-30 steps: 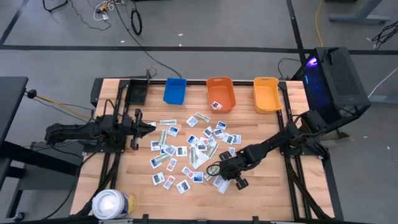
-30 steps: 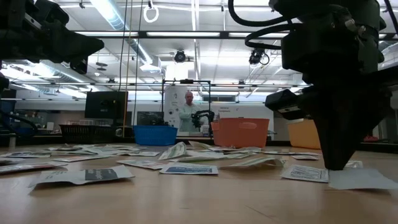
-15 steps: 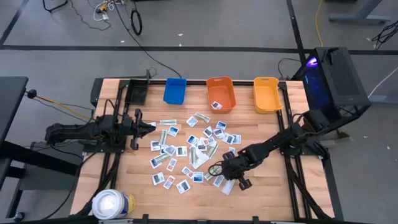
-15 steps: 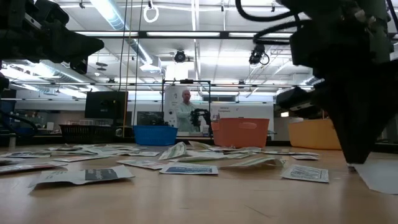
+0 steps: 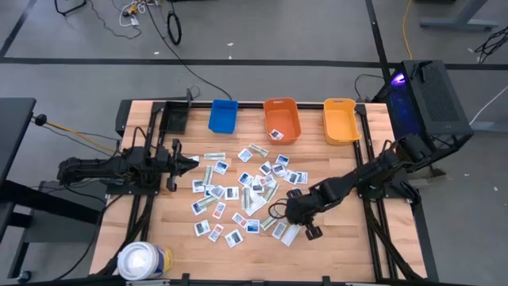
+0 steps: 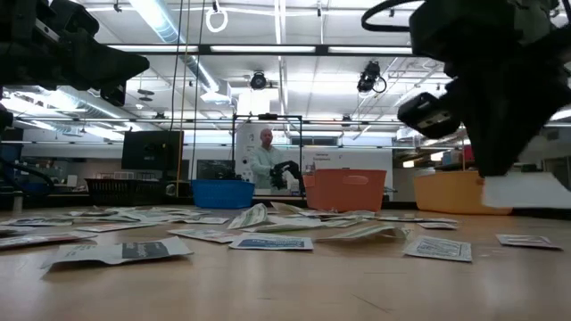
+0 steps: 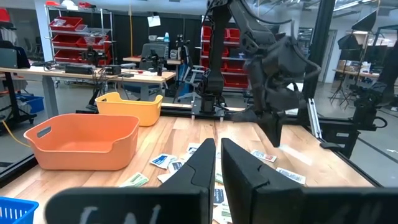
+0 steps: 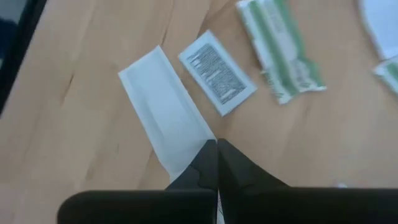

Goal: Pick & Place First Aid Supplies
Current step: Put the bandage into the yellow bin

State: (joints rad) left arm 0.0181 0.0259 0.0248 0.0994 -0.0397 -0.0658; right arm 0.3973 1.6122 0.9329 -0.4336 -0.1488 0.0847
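Note:
Several small first aid packets [image 5: 238, 187], white with blue or red print plus some pale greenish strips, lie flat and scattered on the middle of the wooden table. My right gripper [image 5: 298, 227] is at the pile's near right edge, shut on a plain white packet [image 8: 161, 112], which the low view shows above the table [image 6: 526, 190]. A printed packet [image 8: 217, 73] and a green strip [image 8: 280, 50] lie on the wood below it. My left gripper [image 5: 190, 161] waits shut at the pile's left side, above the table. My right gripper pinches the white packet by one short end [image 8: 189, 152] between its two fingers, coming from above and pointing down. The packet is lifted clear of the table and sticks out sideways from the fingertips, roughly level.
Blue bin [image 5: 223, 115], orange bin [image 5: 282, 119] holding one packet, and yellow bin [image 5: 340, 121] stand in a row along the far edge. A large white tub [image 5: 144, 260] stands at the near left corner. Bare wood lies along the near edge. A person stands beyond the table [image 6: 265, 159].
My right gripper has risen, staying shut. The white packet, which lay on the table under its fingers a second ago, now hangs clear of the wood.

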